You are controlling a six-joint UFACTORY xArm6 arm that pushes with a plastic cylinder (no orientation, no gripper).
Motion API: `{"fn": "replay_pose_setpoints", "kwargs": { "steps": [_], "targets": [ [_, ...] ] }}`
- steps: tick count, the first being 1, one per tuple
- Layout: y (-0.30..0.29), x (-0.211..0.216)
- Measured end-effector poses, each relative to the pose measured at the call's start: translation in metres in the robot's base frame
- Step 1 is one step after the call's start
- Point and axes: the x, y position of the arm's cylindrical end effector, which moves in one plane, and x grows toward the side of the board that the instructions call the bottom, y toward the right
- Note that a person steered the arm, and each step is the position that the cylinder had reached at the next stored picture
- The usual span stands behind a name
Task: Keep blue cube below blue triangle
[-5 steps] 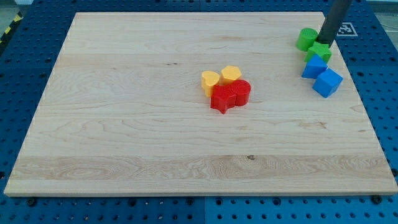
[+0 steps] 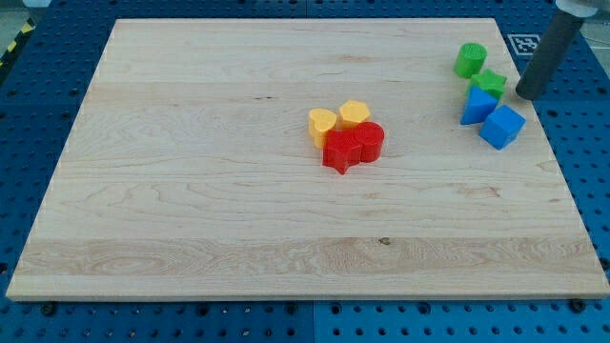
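The blue cube [image 2: 503,126] sits near the board's right edge. The blue triangle [image 2: 477,106] touches it, up and to its left. A green star-like block [image 2: 491,82] lies just above the triangle. A green cylinder [image 2: 469,60] stands above that. My tip [image 2: 526,94] is at the board's right edge, right of the green star block and above the blue cube, touching no block.
Two yellow blocks [image 2: 338,120] and two red blocks [image 2: 354,146] cluster in the middle of the wooden board [image 2: 191,191]. A blue pegboard surface [image 2: 591,143] surrounds the board.
My tip has moved right and down, from beside the green blocks to the board's right edge. The green and blue blocks have barely shifted.
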Motion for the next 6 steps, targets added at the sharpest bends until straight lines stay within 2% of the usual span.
{"fn": "replay_pose_setpoints", "kwargs": {
  "steps": [2, 4, 6],
  "targets": [
    [-0.009, 0.038],
    [-0.051, 0.044],
    [-0.055, 0.075]
  ]
}}
